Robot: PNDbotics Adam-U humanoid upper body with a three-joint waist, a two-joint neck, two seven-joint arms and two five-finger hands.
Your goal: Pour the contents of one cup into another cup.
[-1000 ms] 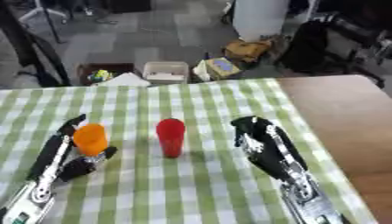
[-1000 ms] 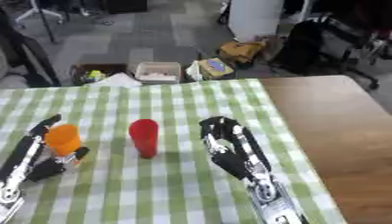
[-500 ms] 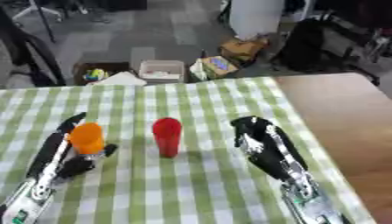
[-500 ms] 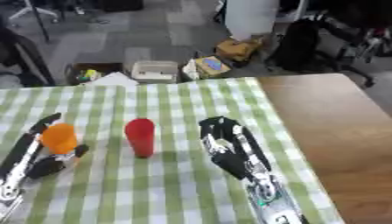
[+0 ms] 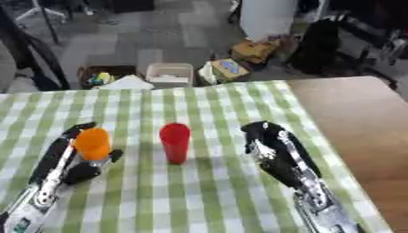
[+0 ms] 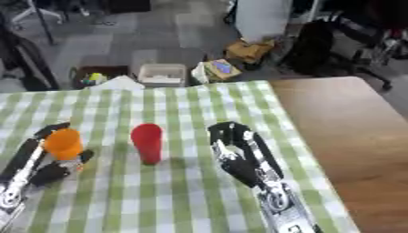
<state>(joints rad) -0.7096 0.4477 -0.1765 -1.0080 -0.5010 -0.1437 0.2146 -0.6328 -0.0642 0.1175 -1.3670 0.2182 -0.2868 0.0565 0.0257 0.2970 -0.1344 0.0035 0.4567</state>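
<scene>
The left robot hand [image 5: 76, 157] had the orange cup [image 5: 92, 143] pinched between long fingers and thumb, and over the last second it had held the cup in place at the level of the green-checked tabletop [image 5: 199, 200] — the lift and the pour not yet begun. The red cup [image 5: 175, 142] stood upright mid-cloth, near the orange one but not touching, waiting as the likely receiver. The right robot hand [image 5: 275, 152] hung with its fingers curled in above the cloth just right of the red cup, unmoved and holding nothing.
</scene>
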